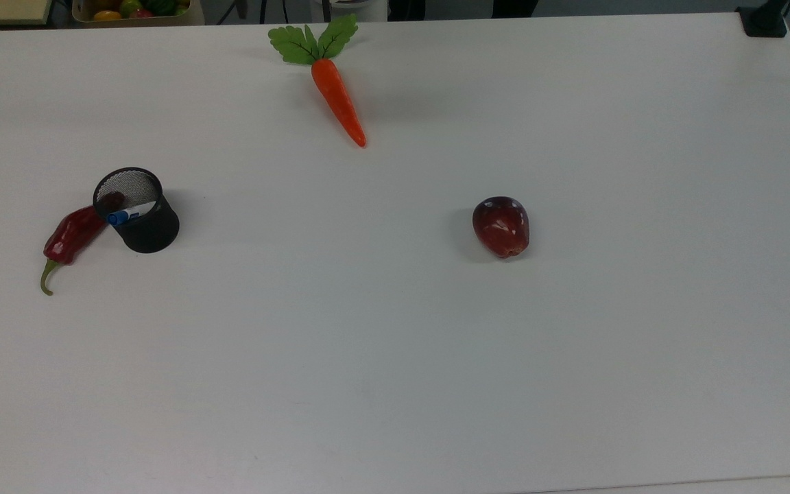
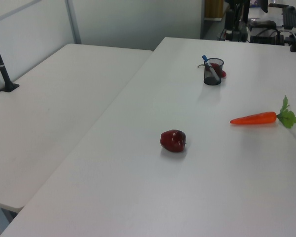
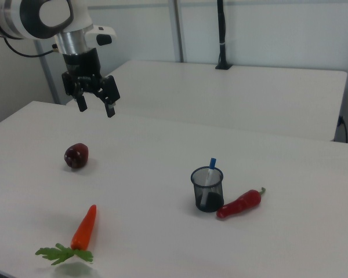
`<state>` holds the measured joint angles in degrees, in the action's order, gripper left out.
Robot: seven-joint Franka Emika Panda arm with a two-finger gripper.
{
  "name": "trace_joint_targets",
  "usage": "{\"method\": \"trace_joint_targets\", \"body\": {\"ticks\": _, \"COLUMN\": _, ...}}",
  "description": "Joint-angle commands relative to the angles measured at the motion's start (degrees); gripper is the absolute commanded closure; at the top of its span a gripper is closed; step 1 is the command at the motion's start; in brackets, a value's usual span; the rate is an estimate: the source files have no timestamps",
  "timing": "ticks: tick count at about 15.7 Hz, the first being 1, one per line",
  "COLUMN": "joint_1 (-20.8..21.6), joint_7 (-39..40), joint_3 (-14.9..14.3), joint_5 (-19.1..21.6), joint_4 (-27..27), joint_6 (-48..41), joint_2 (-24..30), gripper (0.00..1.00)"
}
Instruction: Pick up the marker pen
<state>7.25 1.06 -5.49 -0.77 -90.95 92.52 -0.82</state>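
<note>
Scanning the right view from its left, I see my gripper (image 3: 95,105) hanging above the white table (image 3: 162,174) with fingers spread wide, holding nothing — the red apple (image 3: 76,156) below it, the carrot (image 3: 83,228) nearer. Further right, the marker pen (image 3: 211,167) stands blue cap up in the black mesh cup (image 3: 208,189) — a red chili pepper (image 3: 239,204) touching the cup.

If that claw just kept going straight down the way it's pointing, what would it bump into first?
Probably just the bare white table. The gripper hangs open, pointing down, seemingly nearer the right camera than the red apple, far from the marker pen in its black mesh cup; depth is uncertain.
</note>
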Motion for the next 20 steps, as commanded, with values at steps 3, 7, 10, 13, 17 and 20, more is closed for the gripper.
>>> {"method": "trace_joint_targets", "body": {"ticks": 3, "joint_1": -0.4, "joint_7": 0.9, "joint_3": 0.6, "joint_5": 0.1, "joint_4": -0.9, "joint_6": -2.1, "joint_2": 1.0, "gripper": 0.0}}
{"method": "trace_joint_targets", "body": {"ticks": 7, "joint_1": -0.4, "joint_7": 0.9, "joint_3": 0.6, "joint_5": 0.1, "joint_4": -0.9, "joint_6": -2.9, "joint_2": 1.2, "gripper": 0.0}}
{"method": "trace_joint_targets", "body": {"ticks": 10, "joint_1": -0.7, "joint_7": 1.3, "joint_3": 0.1, "joint_5": 0.2, "joint_4": -0.8, "joint_6": -3.7, "joint_2": 1.2, "gripper": 0.0}}
{"method": "trace_joint_targets", "body": {"ticks": 13, "joint_1": -2.0, "joint_7": 1.5, "joint_3": -0.2, "joint_5": 0.1, "joint_4": -0.8, "joint_6": -3.2, "joint_2": 1.1, "gripper": 0.0}}
{"method": "trace_joint_targets", "body": {"ticks": 17, "joint_1": -5.9, "joint_7": 2.5, "joint_3": -0.3, "joint_5": -1.1, "joint_4": -1.1, "joint_6": -1.6, "joint_2": 0.3, "gripper": 0.0}}
{"method": "trace_joint_targets", "body": {"ticks": 20, "joint_1": -9.0, "joint_7": 5.0, "joint_3": -0.6, "joint_5": -1.2, "joint_4": -1.3, "joint_6": 1.3, "joint_2": -1.6, "gripper": 0.0}}
